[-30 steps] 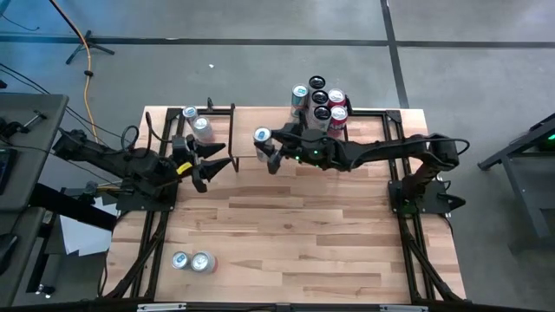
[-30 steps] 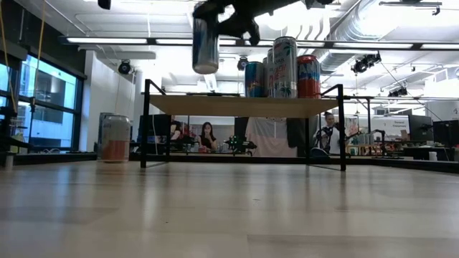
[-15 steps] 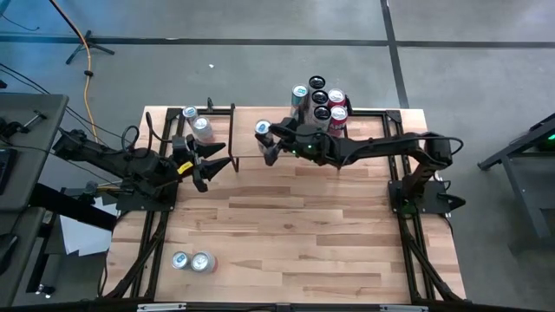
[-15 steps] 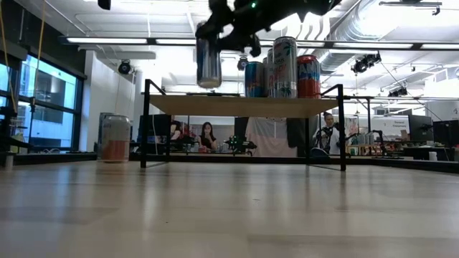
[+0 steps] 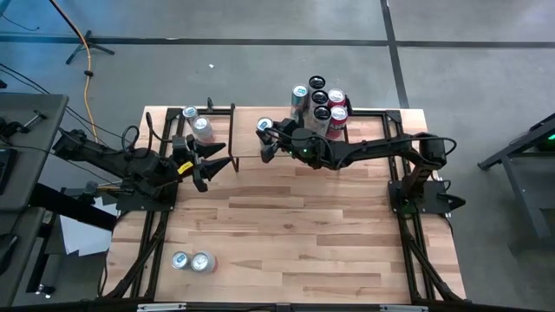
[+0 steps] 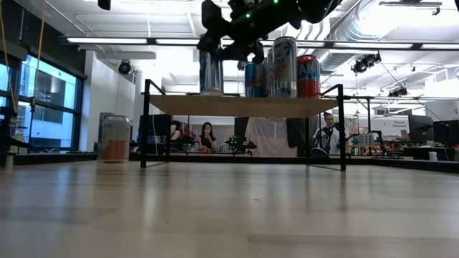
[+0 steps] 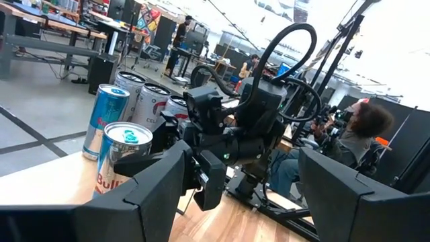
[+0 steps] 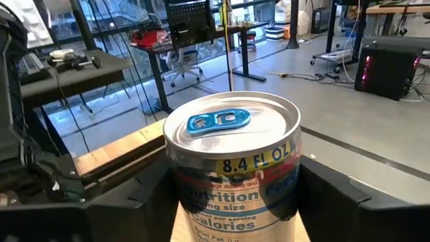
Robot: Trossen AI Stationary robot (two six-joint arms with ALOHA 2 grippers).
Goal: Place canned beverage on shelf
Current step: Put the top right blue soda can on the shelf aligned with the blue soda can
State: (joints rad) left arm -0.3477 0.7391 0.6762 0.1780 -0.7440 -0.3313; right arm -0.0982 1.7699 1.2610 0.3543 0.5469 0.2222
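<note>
Seven cans (image 6: 272, 68) top the shelf (image 6: 244, 105) — bright workshop behind.

wooden table (image 5: 286, 234), shelf (image 6: 244, 105) bearing cans (image 6: 287, 68), four cans (image 5: 192, 261) on table

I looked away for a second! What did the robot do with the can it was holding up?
The right gripper lowered the slim can onto the shelf; its fingers are still around it. The other cans and the left gripper stayed put.
</note>
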